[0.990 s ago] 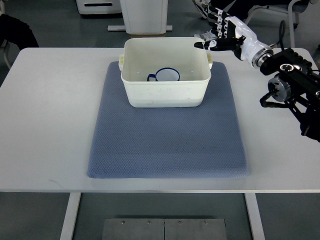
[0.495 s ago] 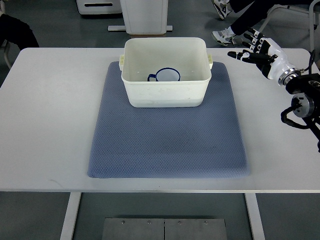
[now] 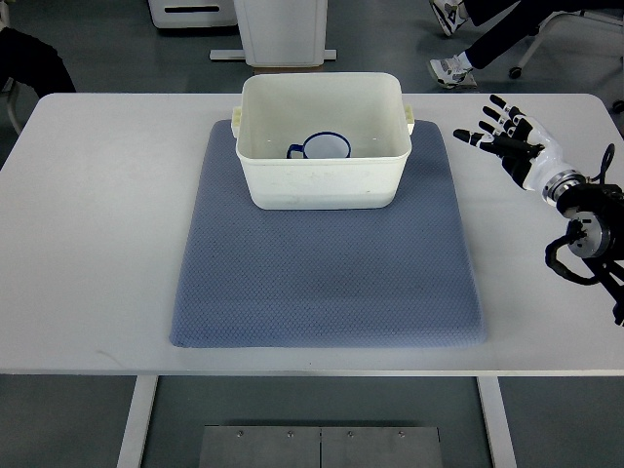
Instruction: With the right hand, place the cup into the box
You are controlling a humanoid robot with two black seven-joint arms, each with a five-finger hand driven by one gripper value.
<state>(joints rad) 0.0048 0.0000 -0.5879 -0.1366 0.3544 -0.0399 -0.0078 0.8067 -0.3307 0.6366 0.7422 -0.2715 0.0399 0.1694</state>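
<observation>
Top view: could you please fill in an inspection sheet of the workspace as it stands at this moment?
Surface: white table with a blue-grey mat lying flat on it.
Job's things: white box at the mat's far edge; blue-rimmed cup upright inside it.
Clutter: nothing seen.
Hands: right hand over the table, right of the mat, fingers spread, holding nothing; left hand not in view.
Cables: black loop, likely a cable, on the right arm.
Surroundings: a person's shoe on the floor beyond the table; white stand behind the box; metal plate on the floor in front.
</observation>
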